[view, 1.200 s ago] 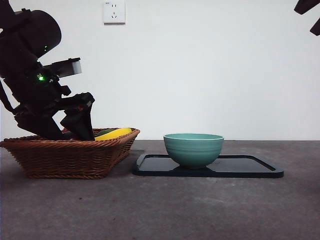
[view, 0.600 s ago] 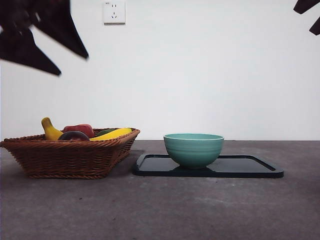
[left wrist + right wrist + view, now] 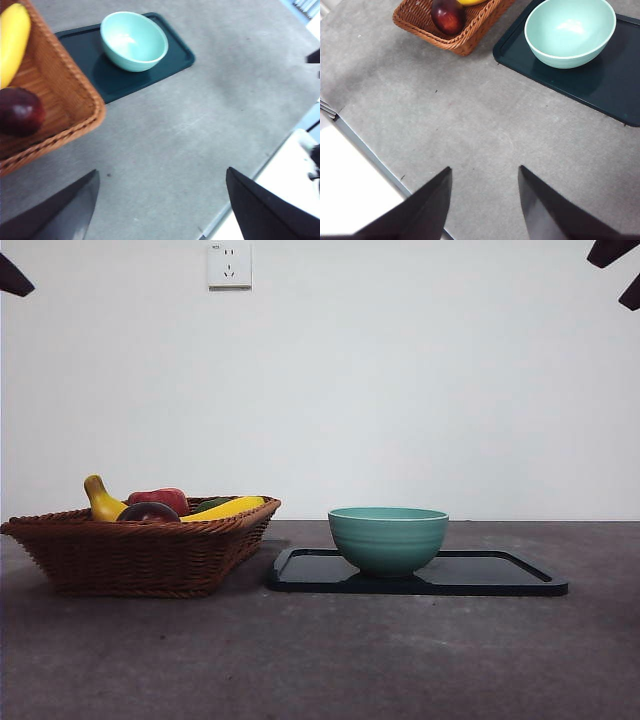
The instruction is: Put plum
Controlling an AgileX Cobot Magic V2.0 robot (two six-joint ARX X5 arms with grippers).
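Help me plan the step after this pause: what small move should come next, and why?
Probably moving the right arm in over the bowl. The plum lies in the basket beside the banana, and neither the left gripper nor the right gripper holds anything; both are open above bare table.

Even, soft light from above fills all three views. The front view is sharp, with faint shadows under the basket (image 3: 140, 558) and the tray (image 3: 500, 580) on the worktop (image 3: 320, 660). The bowl (image 3: 134, 41) shows a pale glare inside. Both wrist views are slightly soft, overexposed at the white edges.
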